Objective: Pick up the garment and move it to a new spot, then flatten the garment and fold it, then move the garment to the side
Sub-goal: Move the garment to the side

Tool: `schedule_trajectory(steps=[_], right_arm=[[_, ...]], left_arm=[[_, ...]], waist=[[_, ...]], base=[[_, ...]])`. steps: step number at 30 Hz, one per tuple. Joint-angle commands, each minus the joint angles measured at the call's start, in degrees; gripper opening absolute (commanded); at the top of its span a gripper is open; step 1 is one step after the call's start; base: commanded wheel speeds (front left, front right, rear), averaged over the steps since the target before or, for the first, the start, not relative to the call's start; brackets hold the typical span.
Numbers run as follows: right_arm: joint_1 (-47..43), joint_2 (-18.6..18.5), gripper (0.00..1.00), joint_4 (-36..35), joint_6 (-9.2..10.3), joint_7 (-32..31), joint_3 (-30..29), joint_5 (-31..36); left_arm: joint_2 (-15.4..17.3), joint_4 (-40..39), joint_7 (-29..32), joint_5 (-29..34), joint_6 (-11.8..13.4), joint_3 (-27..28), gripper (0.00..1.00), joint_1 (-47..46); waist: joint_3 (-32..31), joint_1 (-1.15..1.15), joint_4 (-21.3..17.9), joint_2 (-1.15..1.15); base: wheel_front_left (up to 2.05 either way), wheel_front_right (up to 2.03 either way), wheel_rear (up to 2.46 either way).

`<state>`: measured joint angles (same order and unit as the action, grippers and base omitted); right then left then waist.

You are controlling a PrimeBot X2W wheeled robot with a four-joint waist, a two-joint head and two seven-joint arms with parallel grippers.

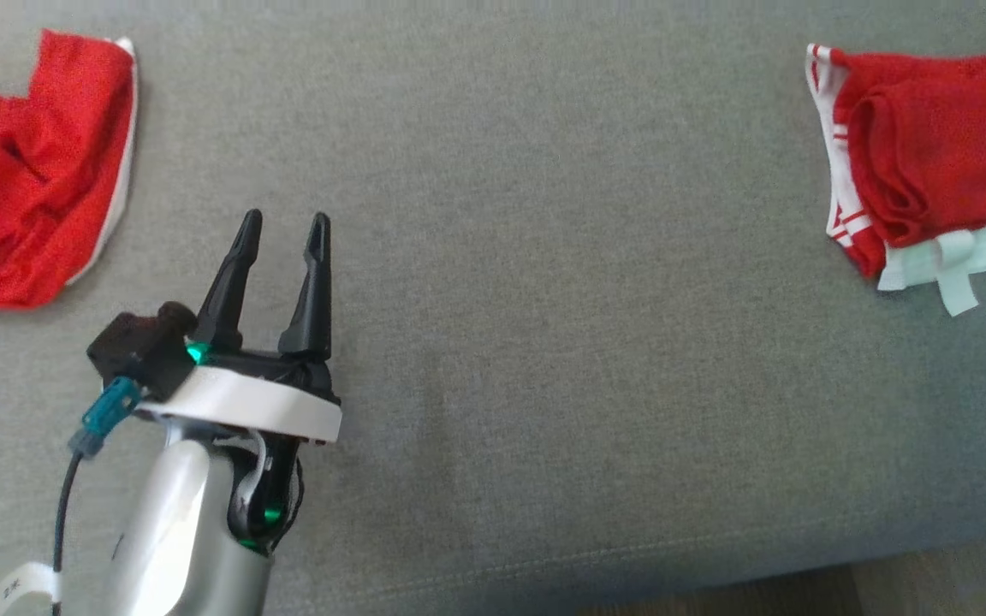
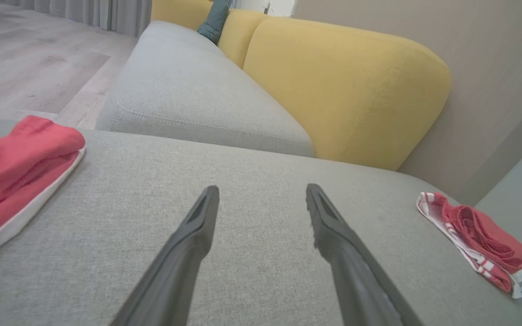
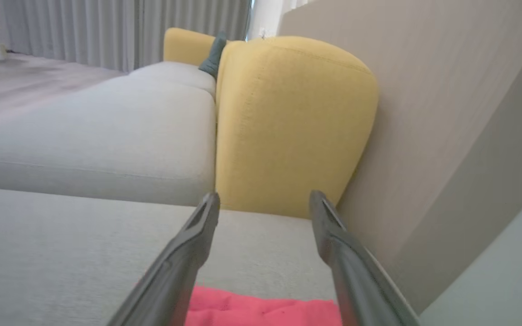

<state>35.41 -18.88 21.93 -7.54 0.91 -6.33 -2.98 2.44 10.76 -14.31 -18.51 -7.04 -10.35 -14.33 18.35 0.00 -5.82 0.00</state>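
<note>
Garments, two: folded garment (image 1: 929,145) far right, crumpled garment (image 1: 22,180) far left.

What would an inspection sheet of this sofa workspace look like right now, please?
Surface: grey fabric sofa seat.
Job's things: folded red garment at the right edge; crumpled red garment at the left edge.
Clutter: pale mint cloth sticking out from under the folded garment.
Grippers: left gripper, jaws open over the seat, holding nothing; right gripper, jaws open above red fabric.
Cables: black cable with teal plug at the left wrist.
Surroundings: yellow backrest, wooden floor, curtains, beige wall.
</note>
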Motion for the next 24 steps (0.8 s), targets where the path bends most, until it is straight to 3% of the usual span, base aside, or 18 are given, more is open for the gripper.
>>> schedule_trajectory(steps=[1,13,24], right_arm=[[-1.43,0.12,1.0,-2.5,0.05,0.11,0.97,-0.33],[-11.96,14.41,1.0,-8.05,0.05,8.77,6.79,-2.25],[-24.68,15.98,1.0,-6.0,0.05,13.5,13.21,-8.78]], left_arm=[[0.43,-2.11,-0.69,-0.27,0.2,1.91,1.0,-0.45],[0.43,-5.39,-0.69,-1.63,2.3,2.45,1.0,4.58],[0.43,-7.17,-0.69,-2.41,3.67,2.47,1.0,11.04]], waist=[[-1.6,0.0,0.34,0.0],[-11.17,0.0,3.47,0.0],[-16.71,0.0,4.44,0.0]], base=[[0.0,0.0,0.0],[0.0,0.0,0.0],[0.0,0.0,0.0]])
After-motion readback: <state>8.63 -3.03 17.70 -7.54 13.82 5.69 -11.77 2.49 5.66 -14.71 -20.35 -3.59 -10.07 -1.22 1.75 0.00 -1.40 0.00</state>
